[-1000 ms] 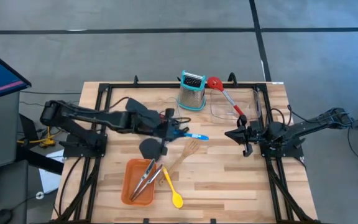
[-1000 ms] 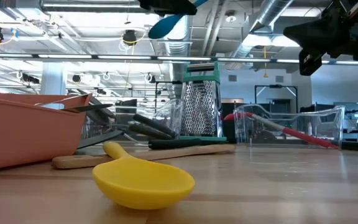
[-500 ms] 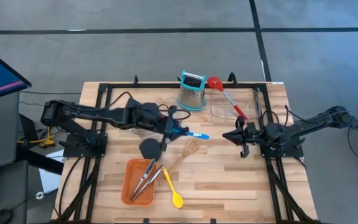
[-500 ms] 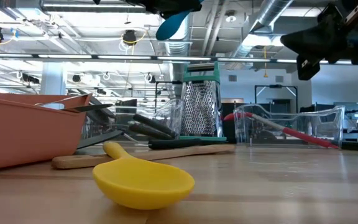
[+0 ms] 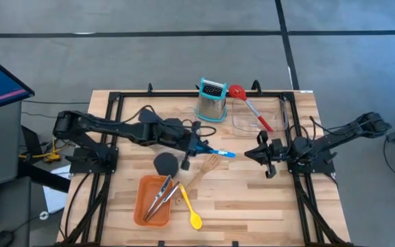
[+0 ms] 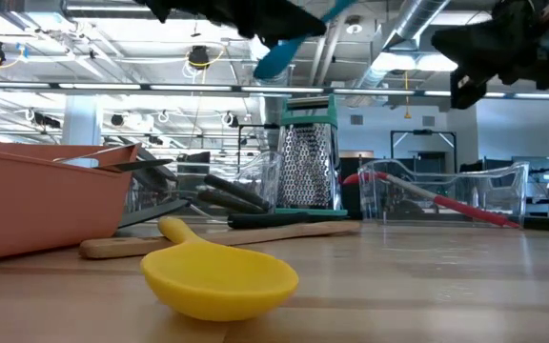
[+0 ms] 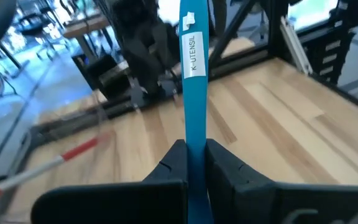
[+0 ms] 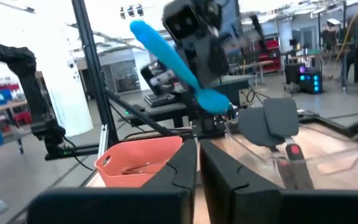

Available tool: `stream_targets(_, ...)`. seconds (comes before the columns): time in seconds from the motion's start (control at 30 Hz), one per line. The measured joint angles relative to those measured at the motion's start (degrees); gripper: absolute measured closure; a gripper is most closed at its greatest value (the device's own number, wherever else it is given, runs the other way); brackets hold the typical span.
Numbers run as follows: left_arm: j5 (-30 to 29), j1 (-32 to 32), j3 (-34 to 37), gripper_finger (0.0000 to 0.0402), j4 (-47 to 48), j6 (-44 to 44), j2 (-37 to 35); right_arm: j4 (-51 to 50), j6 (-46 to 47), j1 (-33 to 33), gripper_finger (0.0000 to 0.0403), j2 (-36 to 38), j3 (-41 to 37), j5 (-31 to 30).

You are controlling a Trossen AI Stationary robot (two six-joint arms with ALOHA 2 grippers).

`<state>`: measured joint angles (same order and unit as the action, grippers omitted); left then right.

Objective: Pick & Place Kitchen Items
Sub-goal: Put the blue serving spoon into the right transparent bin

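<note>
High view: orange tray (image 5: 145, 203) holds steel tongs (image 5: 160, 199); clear bin (image 5: 242, 121) holds red slotted spoon (image 5: 246, 101).

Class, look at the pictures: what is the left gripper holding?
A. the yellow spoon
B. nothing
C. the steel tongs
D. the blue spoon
D: the left gripper is shut on the blue spoon, held above the table, while the yellow spoon lies on the table and the tongs lie in the tray.

Blue spoon (image 5: 219, 152), yellow spoon (image 5: 191, 210), red slotted spoon (image 5: 247, 103), orange tray (image 5: 145, 205), pale wood table (image 5: 252, 199).
</note>
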<state>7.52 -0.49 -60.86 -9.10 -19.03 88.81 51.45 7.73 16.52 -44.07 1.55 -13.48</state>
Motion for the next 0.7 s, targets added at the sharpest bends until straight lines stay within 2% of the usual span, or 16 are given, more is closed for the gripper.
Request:
stream_targets(0.17, -0.03, 0.0, 0.02, 0.0396, -2.12, 1.82, 3.09, 1.78, -5.32, 0.87, 0.0333, -6.22, 3.21, -1.55)
stream_targets(0.4, 0.06, 0.0, 0.01, 0.0396, -3.13, 4.34, 2.78, 1.61, -8.38, 1.0, 0.0241, -15.87, 8.6, -5.05)
stream_targets(0.53, 2.9, 0.04, 0.0, 0.0396, -3.34, 7.73, 2.78, 1.82, -9.89, 1.0, 0.019, -20.65, 12.6, -5.06)
stream_targets(0.7, 3.36, -0.34, 0.0, 0.0396, -3.86, 10.32, 2.78, 1.82, -12.65, 0.98, 0.0155, -25.81, 17.99, -5.1)
